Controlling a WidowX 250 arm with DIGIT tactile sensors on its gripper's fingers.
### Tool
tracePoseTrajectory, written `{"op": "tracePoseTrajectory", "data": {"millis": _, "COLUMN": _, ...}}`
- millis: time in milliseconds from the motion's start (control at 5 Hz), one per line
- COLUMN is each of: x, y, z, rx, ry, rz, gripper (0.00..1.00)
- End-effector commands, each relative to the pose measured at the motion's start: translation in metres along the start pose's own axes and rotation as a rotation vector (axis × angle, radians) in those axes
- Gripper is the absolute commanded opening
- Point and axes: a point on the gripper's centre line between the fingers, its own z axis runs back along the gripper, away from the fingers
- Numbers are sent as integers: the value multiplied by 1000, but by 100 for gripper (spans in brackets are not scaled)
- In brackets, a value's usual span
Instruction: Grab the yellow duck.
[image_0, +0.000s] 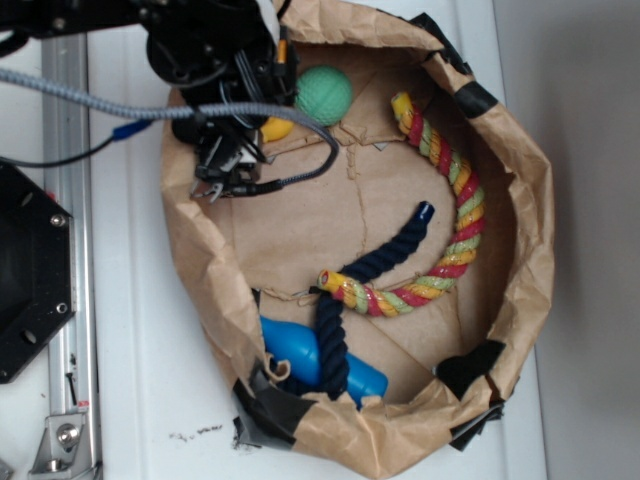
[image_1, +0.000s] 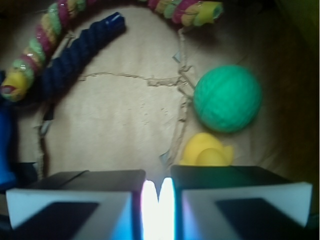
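text: none legible | labels: none | brands: none | numbers: none | signs: none

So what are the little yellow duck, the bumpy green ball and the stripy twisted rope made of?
The little yellow duck looks like soft rubber or plastic: smooth, slightly glossy, rounded. The bumpy green ball seems like rubber too, matte, with fine ridges all over. The stripy twisted rope looks like woven cotton or similar fibre, with fuzzy red, yellow and green strands wound together.
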Motion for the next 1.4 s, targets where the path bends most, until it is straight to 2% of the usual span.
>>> {"op": "tracePoseTrajectory", "data": {"millis": 0, "x": -1, "y": 17, "z": -14, "rx": 33, "ry": -64, "rz": -43, "gripper": 100}}
{"op": "tracePoseTrajectory", "data": {"millis": 200, "x": 3, "y": 27, "z": -34, "rx": 27, "ry": -50, "rz": -110, "gripper": 100}}
{"op": "tracePoseTrajectory", "data": {"millis": 600, "x": -3, "y": 34, "z": -53, "rx": -2, "ry": 18, "rz": -149, "gripper": 100}}
{"op": "tracePoseTrajectory", "data": {"millis": 800, "x": -4, "y": 35, "z": -58, "rx": 3, "ry": 24, "rz": -127, "gripper": 76}}
{"op": "tracePoseTrajectory", "data": {"millis": 1000, "x": -4, "y": 37, "z": -58, "rx": 16, "ry": 28, "rz": -122, "gripper": 0}}
{"op": "tracePoseTrajectory", "data": {"millis": 1200, "x": -3, "y": 38, "z": -57, "rx": 35, "ry": 34, "rz": -118, "gripper": 0}}
